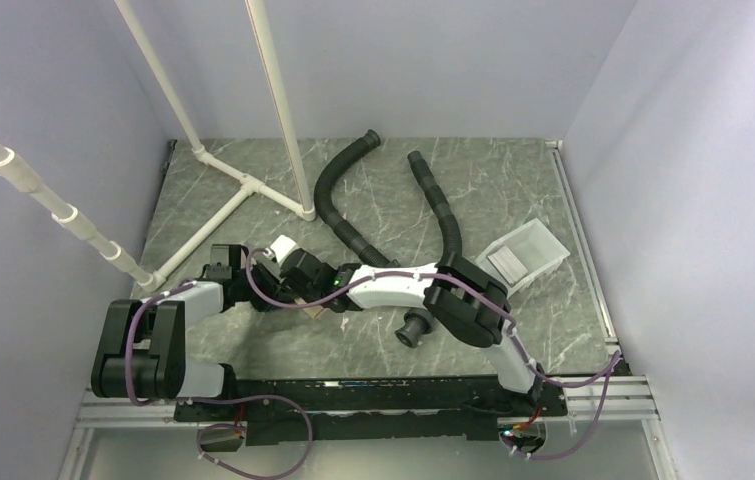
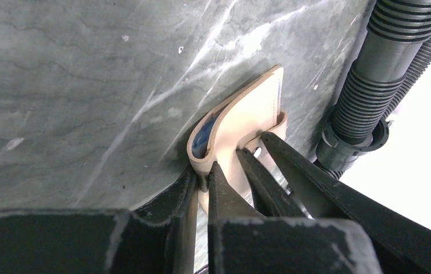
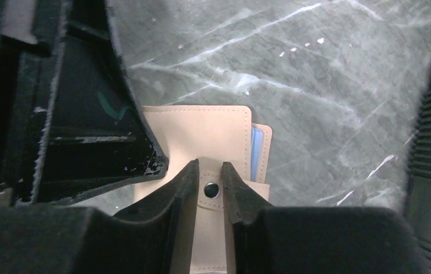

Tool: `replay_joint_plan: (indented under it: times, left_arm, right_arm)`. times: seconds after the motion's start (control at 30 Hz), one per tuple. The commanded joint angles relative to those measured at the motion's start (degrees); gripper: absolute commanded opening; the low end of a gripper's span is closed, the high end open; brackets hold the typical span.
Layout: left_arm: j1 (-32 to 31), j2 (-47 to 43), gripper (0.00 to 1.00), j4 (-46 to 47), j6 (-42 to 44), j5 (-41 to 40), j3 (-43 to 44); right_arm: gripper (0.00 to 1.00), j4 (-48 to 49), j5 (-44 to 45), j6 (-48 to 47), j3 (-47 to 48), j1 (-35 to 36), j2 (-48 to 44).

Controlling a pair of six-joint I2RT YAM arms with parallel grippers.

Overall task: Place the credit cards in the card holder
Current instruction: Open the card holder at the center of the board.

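A: Presumably both claws held the card holder (image 3: 201, 137) for a reason?
B: Correct. The left gripper (image 2: 202, 172) clamped its folded edge on the table (image 3: 315, 85) (as an anchor). The right gripper (image 3: 210, 168) pinched the snap tab (image 3: 211, 191), likely to open it.

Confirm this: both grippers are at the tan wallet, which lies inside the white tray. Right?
No. The wallet lies on the table, not inside the tray, which sits apart at the far right in the top view. The rest holds: the left gripper and right gripper are both at the wallet.
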Motion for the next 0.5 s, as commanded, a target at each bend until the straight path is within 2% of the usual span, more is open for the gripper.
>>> replay_joint_plan:
  times: [0.0, 0.07, 0.17, 0.27, 0.3, 0.37, 0.4, 0.47]
  left_arm:
    - [-0.03, 0.93, 0.0, -5.45, 3.63, -6.29, -1.57]
    - [0.22, 0.84, 0.0, -5.82, 3.83, -6.74, -1.47]
    - [0.62, 1.38, 0.0, -6.13, 4.33, -6.71, -1.18]
    - [0.88, 1.96, 0.0, -6.23, 4.83, -6.23, -0.95]
    - [0.93, 2.05, 0.0, -6.12, 4.92, -5.91, -0.88]
    - [1.0, 2.15, 0.0, -5.74, 4.89, -5.19, -0.86]
    - [1.02, 2.2, 0.0, -5.64, 4.85, -4.92, -0.78]
    - [0.97, 2.33, 0.0, -5.61, 5.06, -4.65, -0.6]
  right_arm:
    - [0.13, 2.32, 6.05, 6.35, -2.96, -1.57, -0.7]
    - [0.01, 3.62, 4.35, 9.22, -5.03, -2.15, -3.11]
    - [0.0, 9.06, -3.34, 11.64, -9.62, -3.89, -8.07]
    - [0.0, 9.72, -6.28, 11.67, -10.61, -5.34, -10.93]
    - [0.07, 9.23, -7.18, 9.91, -10.32, -5.37, -11.21]
    - [0.35, 9.66, -8.6, 4.7, -10.83, -4.99, -11.36]
    - [0.42, 9.71, -9.43, 3.02, -10.92, -4.91, -10.95]
    - [0.47, 9.56, -9.85, 0.72, -10.8, -4.57, -9.76]
